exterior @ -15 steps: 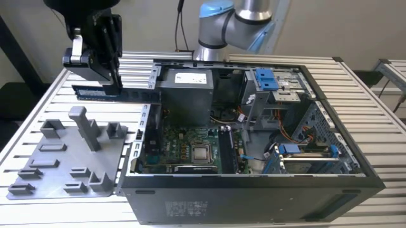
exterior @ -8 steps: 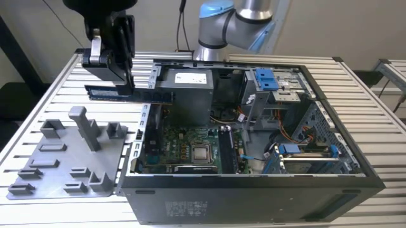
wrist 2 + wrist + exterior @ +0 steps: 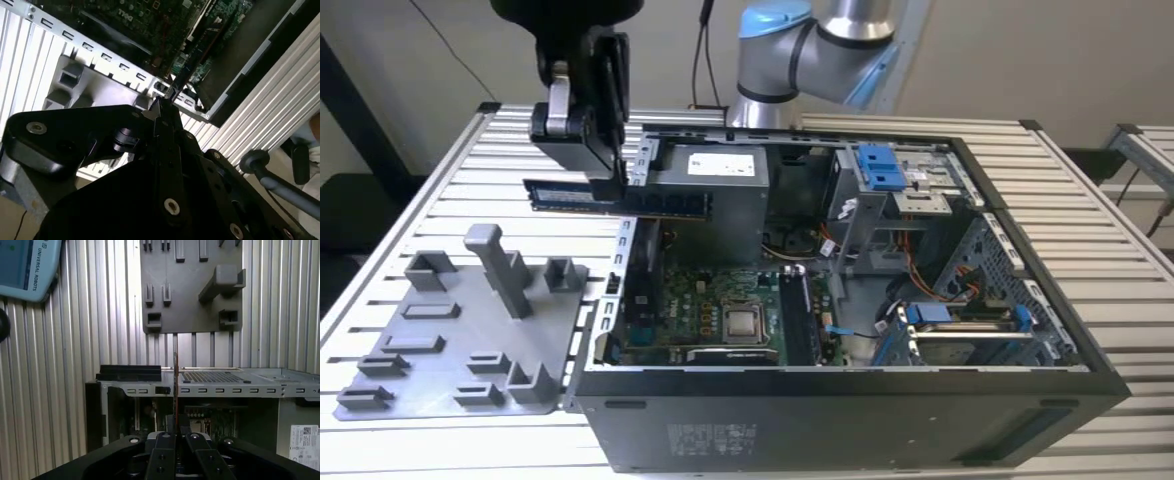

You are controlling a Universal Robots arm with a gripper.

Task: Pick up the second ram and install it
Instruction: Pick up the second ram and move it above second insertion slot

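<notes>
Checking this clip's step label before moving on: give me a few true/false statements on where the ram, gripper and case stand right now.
1. The gripper is shut on the ram, holding it in the air. True.
2. The ram is seated in its slot. False: it hangs level above the case's wall on the exterior view's left.
3. A grey fixture lies on the table beside the case. True.
4. The case is closed. False: it is open, with the motherboard in sight.
</notes>
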